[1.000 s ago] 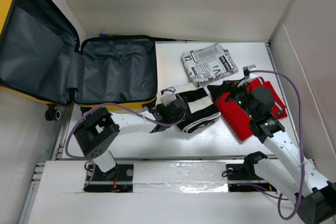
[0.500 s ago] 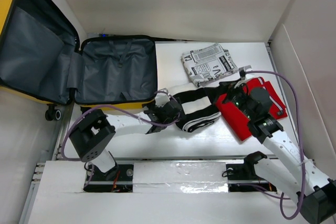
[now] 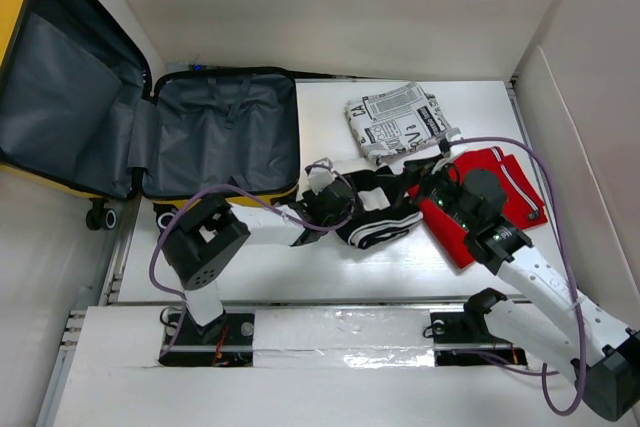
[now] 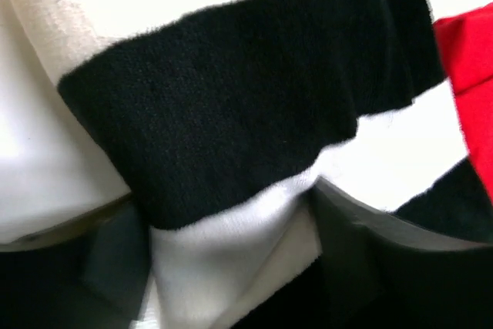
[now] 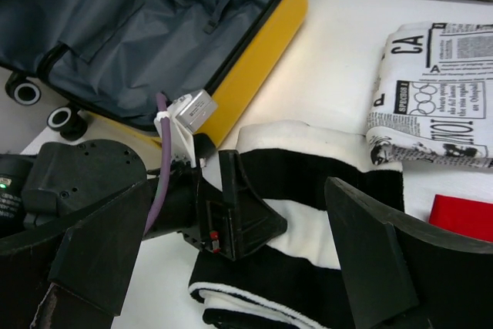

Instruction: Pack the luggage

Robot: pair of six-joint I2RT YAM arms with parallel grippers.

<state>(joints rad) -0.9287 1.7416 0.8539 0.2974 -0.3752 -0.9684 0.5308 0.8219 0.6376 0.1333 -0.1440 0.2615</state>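
step in hand, as i read it: pick up the striped sweater (image 3: 385, 219) for the suitcase (image 3: 220, 137). the left claw (image 3: 338, 209) is at the sweater's left end, its fingers wide apart on either side of a bunched fold. cannot tell whether they pinch it yet. to do it well: take the fold deep, close firmly, lift clear of the yellow rim. the right claw (image 5: 239, 190) is wide open and empty, over the sweater's right end beside the red cloth (image 3: 505, 182). the suitcase lies open, just left of and beyond the left claw.
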